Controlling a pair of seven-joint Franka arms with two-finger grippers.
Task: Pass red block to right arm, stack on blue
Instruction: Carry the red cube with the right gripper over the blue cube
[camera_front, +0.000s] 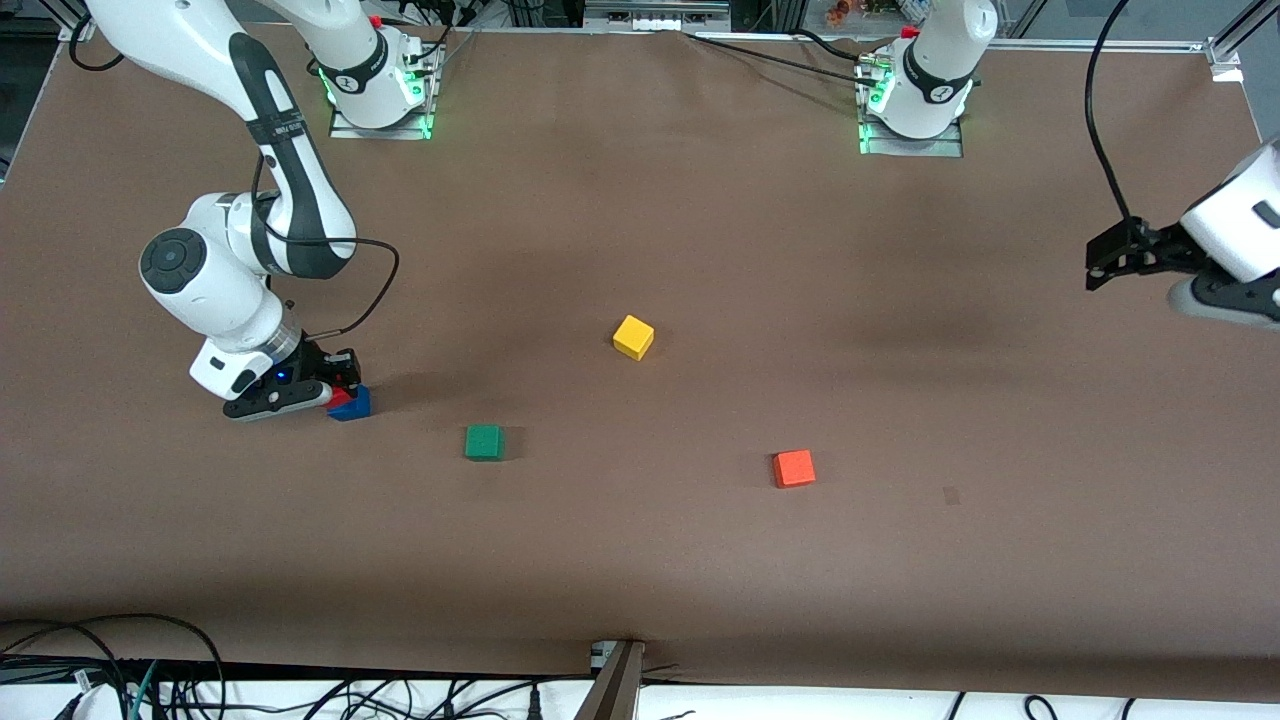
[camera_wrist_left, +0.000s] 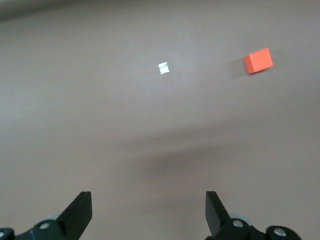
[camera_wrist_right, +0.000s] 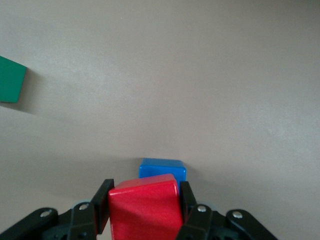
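Two fingers (camera_wrist_right: 102, 202) of the right gripper (camera_wrist_right: 144, 210) are clamped on the red block (camera_wrist_right: 145, 210); we see it held just over the blue cube (camera_wrist_right: 162, 169), at the right arm's end of the table (camera_front: 640, 560). Left gripper (camera_wrist_left: 148, 212) is moving high over the left arm's end, jaws spread wide, nothing in them. Green cube (camera_front: 484, 442), yellow cube (camera_front: 633, 337) and orange cube (camera_front: 793, 468) sit apart mid-table.
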